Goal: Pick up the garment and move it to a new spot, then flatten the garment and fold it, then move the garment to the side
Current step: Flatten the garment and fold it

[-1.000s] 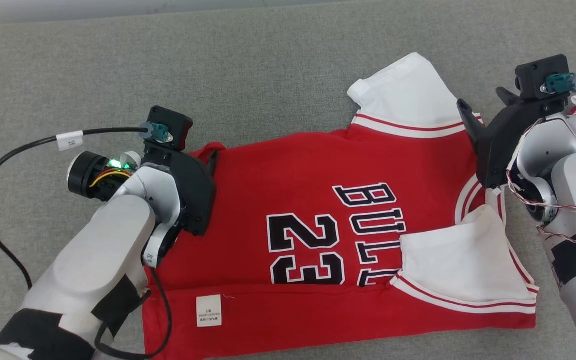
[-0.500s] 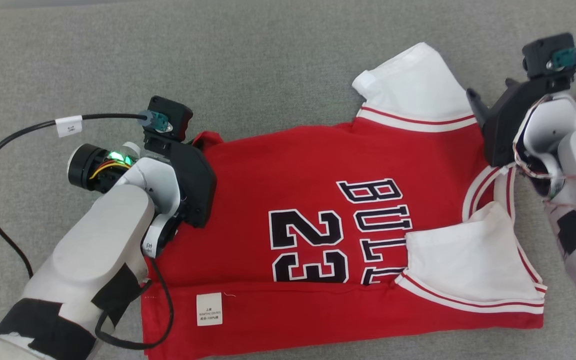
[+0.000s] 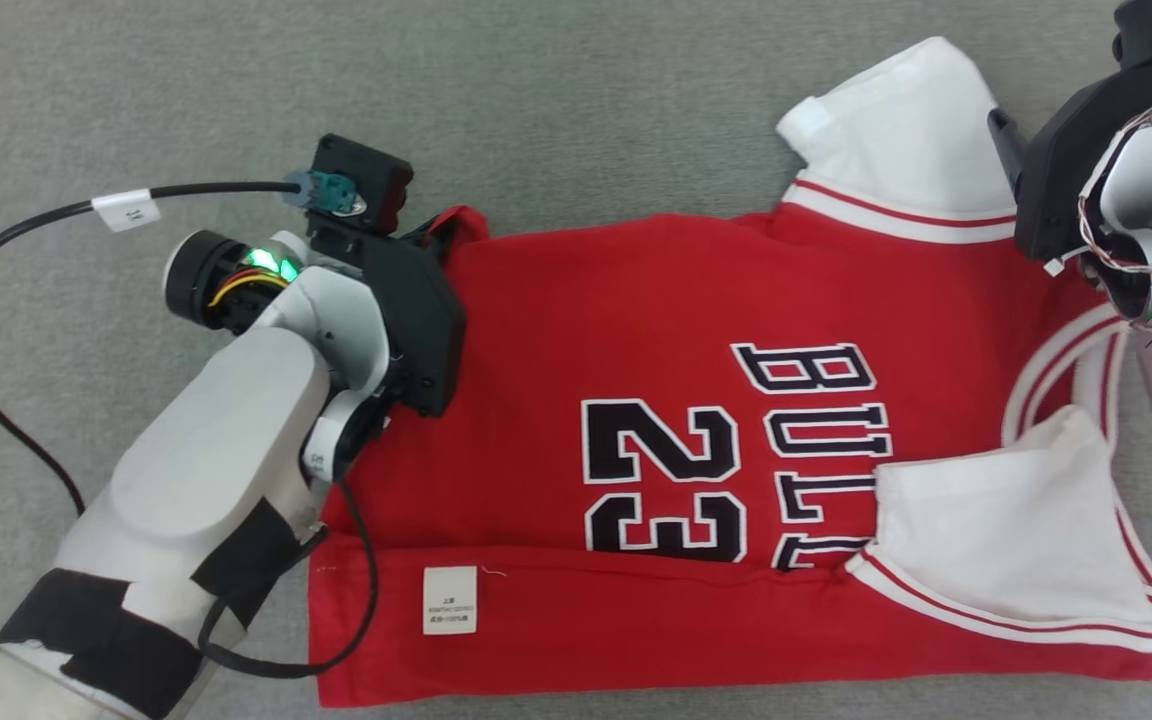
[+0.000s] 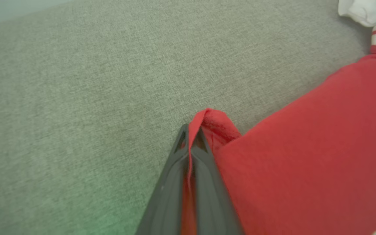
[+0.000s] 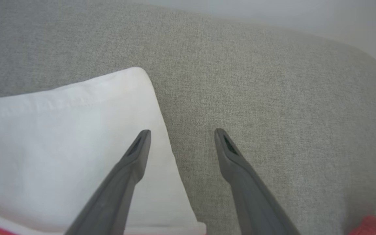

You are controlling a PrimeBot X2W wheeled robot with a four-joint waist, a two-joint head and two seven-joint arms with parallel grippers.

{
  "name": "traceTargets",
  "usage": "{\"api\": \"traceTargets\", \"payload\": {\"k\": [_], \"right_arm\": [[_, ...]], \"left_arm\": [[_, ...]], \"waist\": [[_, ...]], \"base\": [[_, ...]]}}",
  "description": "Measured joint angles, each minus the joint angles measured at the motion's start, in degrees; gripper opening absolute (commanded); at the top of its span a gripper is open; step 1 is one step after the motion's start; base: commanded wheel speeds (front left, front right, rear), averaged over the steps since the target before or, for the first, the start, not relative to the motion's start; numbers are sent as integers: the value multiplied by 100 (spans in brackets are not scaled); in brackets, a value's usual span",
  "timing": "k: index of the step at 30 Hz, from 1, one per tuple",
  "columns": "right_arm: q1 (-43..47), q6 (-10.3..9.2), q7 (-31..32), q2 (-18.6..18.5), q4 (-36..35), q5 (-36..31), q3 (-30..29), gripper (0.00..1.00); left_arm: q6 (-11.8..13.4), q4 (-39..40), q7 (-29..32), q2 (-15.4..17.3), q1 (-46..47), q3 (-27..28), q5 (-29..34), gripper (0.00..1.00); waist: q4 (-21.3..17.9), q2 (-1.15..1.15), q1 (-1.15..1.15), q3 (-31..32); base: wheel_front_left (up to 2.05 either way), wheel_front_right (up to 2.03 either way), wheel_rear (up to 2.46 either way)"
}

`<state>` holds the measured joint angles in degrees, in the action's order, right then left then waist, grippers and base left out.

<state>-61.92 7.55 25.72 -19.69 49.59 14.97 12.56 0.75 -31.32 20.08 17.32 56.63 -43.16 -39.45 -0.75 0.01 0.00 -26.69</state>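
We see our right gripper [image 5: 182, 131] with its fingers [image 5: 122, 182] spread wide and nothing between them. One finger lies over a white sleeve [image 5: 60, 137], the other over the bare grey cushion [image 5: 273, 81] (contact unclear), near its far edge.

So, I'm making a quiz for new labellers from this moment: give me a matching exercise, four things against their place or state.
Things: 1 left gripper; 2 right gripper; 3 care label; 4 lower white sleeve.
States: A on the folded-over red strip; B open, at the upper white sleeve's edge; C covering the end of the lettering; D shut on a red corner of the jersey.
Pairs: 1-D, 2-B, 3-A, 4-C.
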Motion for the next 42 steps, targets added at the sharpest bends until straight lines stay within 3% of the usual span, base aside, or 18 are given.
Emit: {"api": "traceTargets", "payload": {"k": [11, 12, 14, 18, 23, 34, 36, 42], "right_arm": [[-493, -12, -253, 165, 601, 115, -183, 100], [-518, -16, -264, 174, 639, 130, -189, 72], [-575, -16, -315, 178, 698, 144, -179, 0], [-619, 1, -603, 248, 738, 182, -122, 0], [-582, 1, -1085, 126, 837, 169, -101, 0], [-323, 1, -1684, 80, 1113, 246, -32, 0], [-268, 1, -1767, 88, 1156, 259, -15, 0], [-30, 1, -2115, 132, 1124, 522, 38, 0]], "left_arm": [[38, 448, -26, -159, 121, -11, -63, 0], [53, 464, -31, -168, 116, -12, -78, 0], [75, 483, -60, -175, 113, -9, -107, 0], [170, 465, -220, -183, 80, 88, -162, 0], [619, 227, -443, -201, -51, 280, -160, 0], [1315, -292, -996, -236, -534, 758, -365, 0], [1395, -330, -1084, -269, -650, 870, -488, 0], [1311, -361, -1311, -343, -983, 985, -695, 0]], "waist": [[306, -1, -1, -368], [325, -1, -1, -391], [348, -1, -1, -426], [313, -1, -1, -424], [254, 0, 0, -291], [98, 0, 0, 215], [78, -1, -1, 329], [46, -1, -1, 675]], "base": [[0, 0, 0], [0, 0, 0], [0, 0, 0], [0, 0, 0], [0, 0, 0], [0, 0, 0], [0, 0, 0], [0, 0, 0]]}}
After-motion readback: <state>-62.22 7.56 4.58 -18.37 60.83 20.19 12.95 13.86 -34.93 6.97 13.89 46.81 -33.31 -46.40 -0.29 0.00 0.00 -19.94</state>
